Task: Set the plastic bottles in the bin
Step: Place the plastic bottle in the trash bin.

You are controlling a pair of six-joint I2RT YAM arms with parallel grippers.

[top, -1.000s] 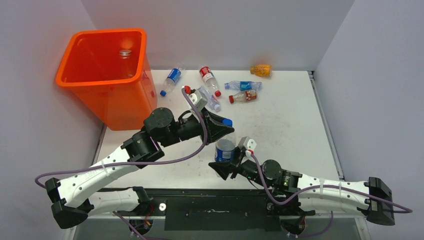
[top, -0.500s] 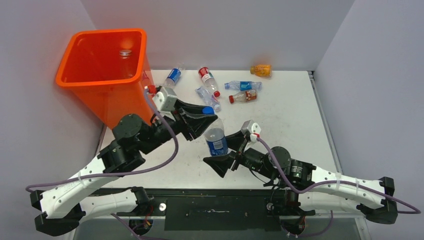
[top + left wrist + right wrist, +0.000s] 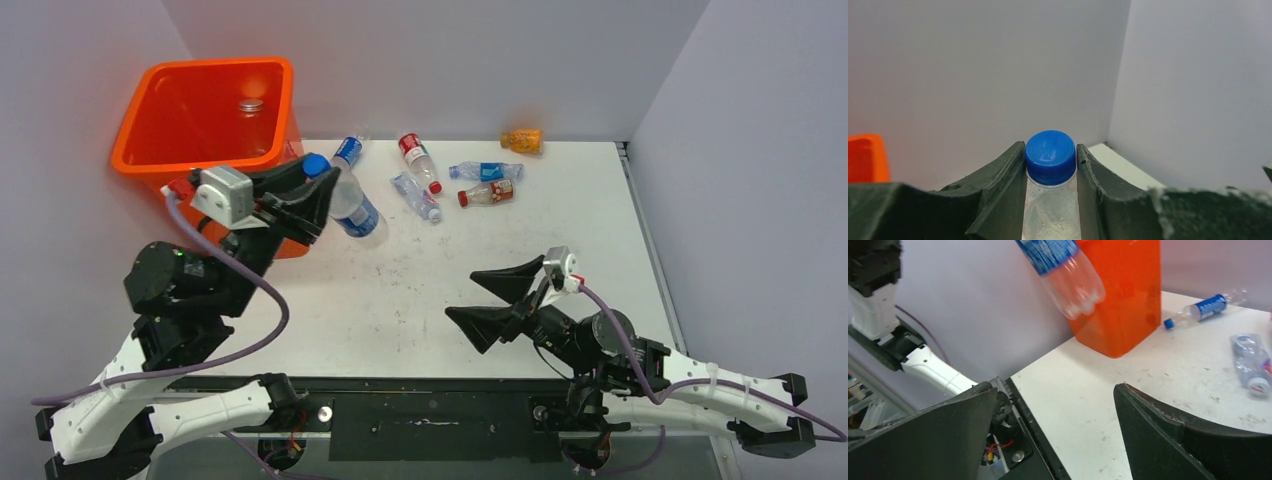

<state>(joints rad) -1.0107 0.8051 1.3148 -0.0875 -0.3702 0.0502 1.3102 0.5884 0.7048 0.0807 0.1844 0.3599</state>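
My left gripper [image 3: 312, 182] is shut on the neck of a clear plastic bottle [image 3: 355, 212] with a blue cap and blue label. It holds the bottle in the air, tilted, beside the near right corner of the orange bin [image 3: 215, 65]. In the left wrist view the blue cap [image 3: 1050, 155] sits between the two fingers. One bottle [image 3: 251, 105] stands inside the bin. Several more bottles lie at the back of the table, among them a blue-labelled one [image 3: 347, 152], a red-labelled one [image 3: 415, 155] and an orange one [image 3: 523, 141]. My right gripper [image 3: 460, 294] is open and empty above the near table.
The right wrist view shows the held bottle [image 3: 1068, 275] hanging in front of the bin [image 3: 1120, 300], with the table's near left edge and the arm mount below. Grey walls close in the table on three sides. A crushed clear bottle [image 3: 415, 195] lies towards the back of the table.
My right gripper has opened, let go of the bottle and moved up. The left arm has carried the bottle up and left from mid-table to the bin's corner.
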